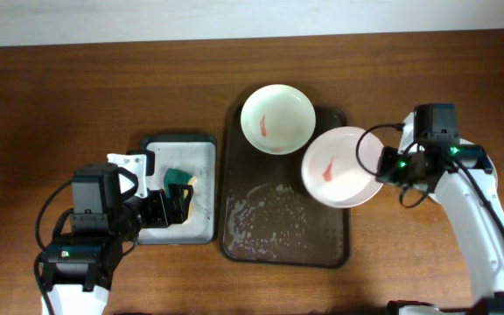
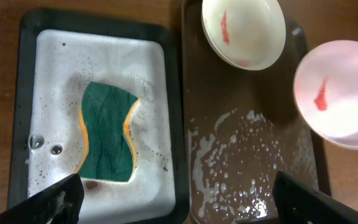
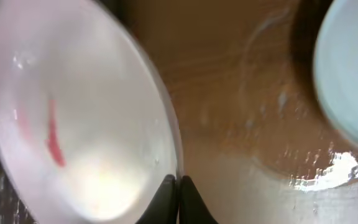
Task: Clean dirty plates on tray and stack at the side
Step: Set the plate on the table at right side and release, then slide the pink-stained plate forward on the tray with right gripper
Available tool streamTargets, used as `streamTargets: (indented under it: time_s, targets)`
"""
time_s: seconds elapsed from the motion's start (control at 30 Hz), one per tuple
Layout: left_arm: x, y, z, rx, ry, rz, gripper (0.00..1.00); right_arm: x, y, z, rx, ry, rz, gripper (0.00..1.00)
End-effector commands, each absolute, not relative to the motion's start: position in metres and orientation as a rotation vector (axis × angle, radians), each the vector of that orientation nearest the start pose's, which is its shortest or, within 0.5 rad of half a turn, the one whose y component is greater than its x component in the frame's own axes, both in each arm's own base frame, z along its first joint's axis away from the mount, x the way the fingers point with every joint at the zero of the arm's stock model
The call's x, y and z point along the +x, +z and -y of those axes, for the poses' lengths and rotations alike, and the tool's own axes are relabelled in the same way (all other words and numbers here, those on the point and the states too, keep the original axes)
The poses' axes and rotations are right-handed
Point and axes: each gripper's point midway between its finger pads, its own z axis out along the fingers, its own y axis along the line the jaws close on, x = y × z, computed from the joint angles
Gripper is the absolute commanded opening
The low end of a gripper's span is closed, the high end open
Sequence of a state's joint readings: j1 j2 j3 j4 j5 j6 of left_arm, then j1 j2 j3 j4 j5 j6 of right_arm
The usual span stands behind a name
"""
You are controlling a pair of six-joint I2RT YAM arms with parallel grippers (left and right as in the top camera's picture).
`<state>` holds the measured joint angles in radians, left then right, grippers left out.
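The dark brown tray point(image 1: 278, 232) lies mid-table, wet and soapy. The white plate point(image 1: 276, 118) with a red smear sits at its far end. My right gripper point(image 1: 385, 164) is shut on the right rim of the pale pink plate point(image 1: 339, 166), which overhangs the tray's right edge; its red smear shows. In the right wrist view my fingers point(image 3: 179, 186) pinch the pink plate's rim point(image 3: 73, 124), and part of the pale mint plate point(image 3: 353, 74) shows at the right on the wood. My left gripper point(image 1: 171, 206) is open above the small tray, holding nothing.
A small grey-white tray point(image 1: 178, 140) with soapy water holds a green-yellow sponge point(image 1: 179, 179) left of the brown tray. In the left wrist view the sponge point(image 2: 107, 130) lies mid-tray, with the brown tray point(image 2: 241, 130) to its right. Bare wooden table point(image 1: 59, 87) surrounds both.
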<state>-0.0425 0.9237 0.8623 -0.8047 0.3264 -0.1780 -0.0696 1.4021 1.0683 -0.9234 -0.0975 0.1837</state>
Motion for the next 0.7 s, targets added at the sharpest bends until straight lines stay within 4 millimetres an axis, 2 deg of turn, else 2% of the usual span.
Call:
streamTargets:
  time_s: [0.0,0.07,0.17,0.23,0.3,0.33,0.37,0.43,0.57,0.67]
  targets:
    - [0.261,0.196,0.066,0.001,-0.499,-2.420,0.96,0.279,0.111,-0.036,0.163,0.236,-2.909,0.04]
    - [0.260,0.195,0.066,0.000,-0.498,-2.424,0.98,0.264,0.097,-0.059,0.166,0.277,-2.967,0.04]
    - [0.260,0.195,0.066,0.000,-0.498,-2.425,0.98,0.250,0.068,-0.087,0.294,0.306,-3.002,0.04]
    - [0.260,0.195,0.066,-0.001,-0.496,-2.427,1.00,0.254,0.051,-0.104,0.265,0.341,-2.962,0.04]
    - [0.258,0.192,0.065,-0.005,-0.493,-2.441,1.00,0.266,0.051,-0.119,0.101,0.370,-2.894,0.05]
    - [0.256,0.187,0.061,-0.021,-0.461,-2.462,1.00,0.274,0.059,-0.124,-0.024,0.372,-2.853,0.21]
    - [0.255,0.181,0.054,-0.045,-0.408,-2.490,1.00,0.279,0.072,-0.128,-0.115,0.373,-2.819,0.30]
    - [0.256,0.166,0.041,-0.087,-0.311,-2.551,0.99,0.283,0.103,-0.129,-0.171,0.376,-2.773,0.32]
    - [0.269,0.133,0.045,-0.040,-0.242,-2.654,0.89,0.281,0.162,-0.132,-0.198,0.427,-2.646,0.33]
    - [0.286,0.099,0.055,0.035,-0.141,-2.734,0.84,0.266,0.181,-0.133,-0.214,0.484,-2.605,0.33]
